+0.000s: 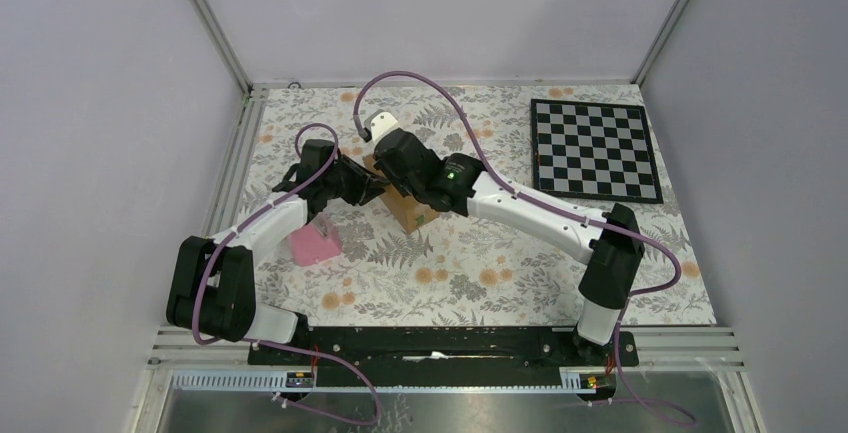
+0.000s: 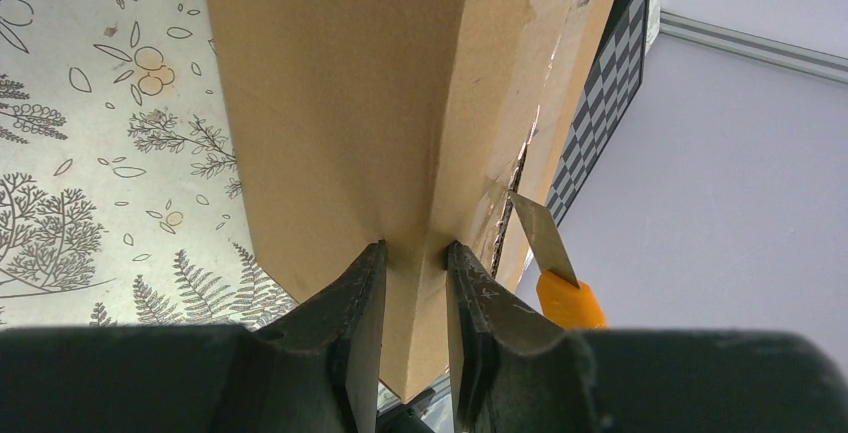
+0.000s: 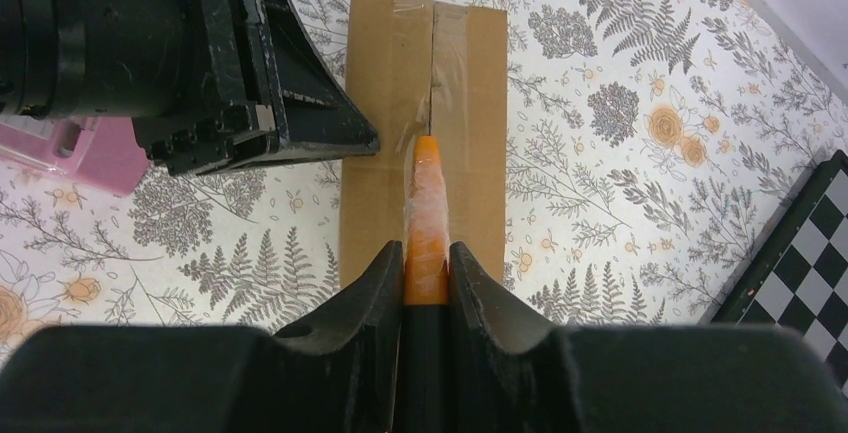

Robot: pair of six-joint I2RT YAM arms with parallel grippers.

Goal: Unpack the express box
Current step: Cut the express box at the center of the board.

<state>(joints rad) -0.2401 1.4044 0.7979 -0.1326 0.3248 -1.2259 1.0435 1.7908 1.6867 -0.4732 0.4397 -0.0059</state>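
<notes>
- Floral tablecloth (image 1: 480,263) is spread over the whole work surface, which is closed in by grey walls (image 1: 100,103) and edged on the left by a metal rail (image 1: 235,163).
- At far left, a pink wedge (image 1: 313,243) is seen lying just beside the left arm, apart from the box.
- The left gripper (image 2: 415,253) is closed narrowly on a folded edge of the box (image 3: 385,63), which is thereby steadied near the middle of the table, between the two grippers.
- The flaps are shut, and a taped seam (image 3: 433,33) is seen running along the top face.
- Slitting that seam is judged to be the step in hand: the cutter (image 3: 427,193) is pinched tight in the right gripper (image 3: 427,253), and its blade (image 2: 540,238) is set against the tape.
- The tape looks ragged near the blade, but how far it has been cut cannot be told.
- For the next move, the blade would need to be drawn straight and shallow along the seam while the box is braced; only then could the flaps be lifted.
- Little room is left on the cutter's left, where the other gripper lies close; beyond the seam, bare cloth is open.
- At far right, a chessboard (image 1: 595,150) lies well apart from the box, so that side is free for swinging out.
</notes>
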